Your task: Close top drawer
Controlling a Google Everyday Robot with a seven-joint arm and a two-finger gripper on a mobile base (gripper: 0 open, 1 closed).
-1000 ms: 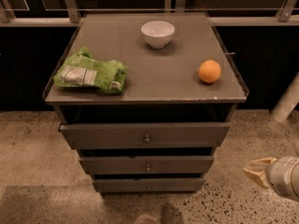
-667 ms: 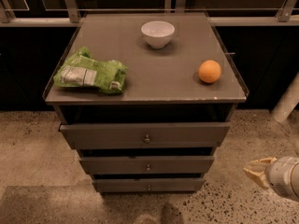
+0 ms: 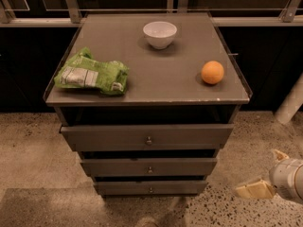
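Top drawer [image 3: 147, 137] juts forward; end effector [image 3: 258, 174] lower right, well apart.

- Gripper [image 3: 255, 171], lower right: its body is cut off by the right edge.
- Top drawer [image 3: 189, 137]: interior hidden under cabinet top [image 3: 161, 86].
- Green bag [image 3: 92, 74]: print unreadable.

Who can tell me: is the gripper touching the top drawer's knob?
No: the gripper hangs low at the right, far from the knob on the top drawer.

One camera looks steeply down at the cabinet [image 3: 161, 77] front from nearby, claw [image 3: 256, 172] at lower right.
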